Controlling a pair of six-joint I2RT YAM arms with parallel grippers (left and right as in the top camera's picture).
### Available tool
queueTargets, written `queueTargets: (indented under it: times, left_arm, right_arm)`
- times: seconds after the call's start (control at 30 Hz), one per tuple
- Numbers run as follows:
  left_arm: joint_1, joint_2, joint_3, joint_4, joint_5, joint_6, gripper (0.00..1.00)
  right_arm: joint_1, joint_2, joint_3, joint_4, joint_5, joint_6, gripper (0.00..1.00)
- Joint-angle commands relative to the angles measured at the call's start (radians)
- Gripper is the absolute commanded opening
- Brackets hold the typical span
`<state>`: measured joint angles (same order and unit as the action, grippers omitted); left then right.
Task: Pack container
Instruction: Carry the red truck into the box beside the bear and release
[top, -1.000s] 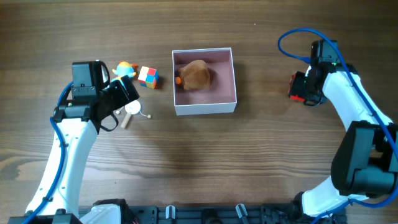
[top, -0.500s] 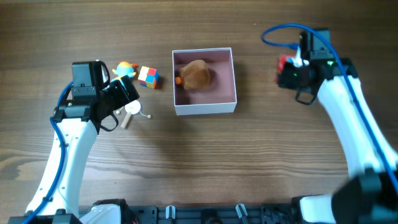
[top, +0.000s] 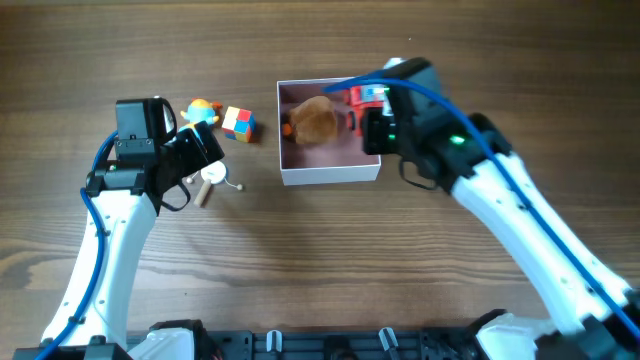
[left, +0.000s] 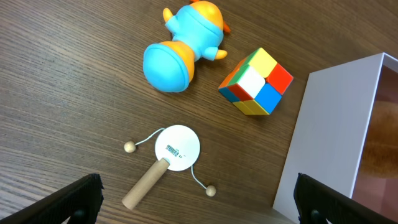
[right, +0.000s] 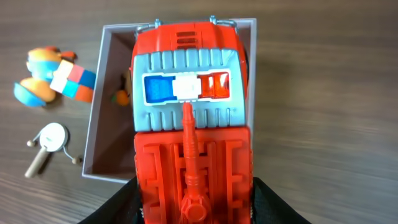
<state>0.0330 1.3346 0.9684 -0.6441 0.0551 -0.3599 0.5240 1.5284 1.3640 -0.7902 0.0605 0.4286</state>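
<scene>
1. The table (top: 320, 270) is one wide wooden top. There is plenty of bare wood along the near side and off to the right, while the toys crowd the left.
2. Two arms are in play. The right arm (top: 520, 220) reaches in across the right half, and the left arm (top: 110, 240) stands at the left beside the loose toys.
3. One container (top: 325, 176) sits at centre-back, square, white-walled and pink inside. All four outer walls stand apart from the loose toys. Its near half shows bare floor.
4. One red fire truck (right: 189, 118) is clamped in the right pincer (right: 194, 202), jaws tight on its rear flanks. It hangs over the container's right side, nose toward the far wall. I cannot tell whether it touches the rim.
5. One brown plush (top: 315, 120) lies inside, toward the back and left of middle, just beside the truck.
6. The left pincer (left: 198, 202) is spread wide, gripping nothing, above the table near the rattle.
7. One blue-and-orange toy figure (left: 183, 43) lies on its side at the far left.
8. One colour cube (left: 256, 81) sits between that figure and the container's left wall, near the wall but apart from it.
9. One small rattle drum (left: 177, 148) lies flat in front of both, its handle pointing toward the near edge and its two beads flung out.
10. Count: three toys on the table, one in the box, one held.
</scene>
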Motion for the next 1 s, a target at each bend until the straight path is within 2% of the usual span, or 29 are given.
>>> queueTargets:
  times: [0.0, 0.17, 0.33, 0.7, 0.73, 0.8, 0.97]
  left_arm:
    - [0.004, 0.006, 0.019, 0.003, 0.015, 0.016, 1.0]
    - [0.004, 0.006, 0.019, 0.003, 0.015, 0.016, 1.0]
    - [0.004, 0.006, 0.019, 0.003, 0.016, 0.016, 1.0]
    - [0.004, 0.006, 0.019, 0.003, 0.015, 0.016, 1.0]
    - [0.004, 0.006, 0.019, 0.003, 0.015, 0.016, 1.0]
    - [0.004, 0.006, 0.019, 0.003, 0.015, 0.016, 1.0]
    - [0.004, 0.006, 0.019, 0.003, 0.015, 0.016, 1.0]
  right_arm:
    - [0.013, 0.119, 0.002, 0.049, 0.037, 0.053, 0.27]
    - [0.013, 0.238, 0.002, 0.117, 0.166, 0.072, 0.28]
    - [0.013, 0.284, 0.002, 0.153, 0.168, 0.068, 0.32]
    - [0.012, 0.36, 0.002, 0.215, 0.193, 0.043, 0.33]
    - [0.012, 0.363, 0.002, 0.215, 0.199, 0.042, 0.36]
    - [0.012, 0.373, 0.002, 0.214, 0.221, 0.042, 0.5]
    - [0.012, 0.373, 0.002, 0.229, 0.235, -0.017, 0.62]
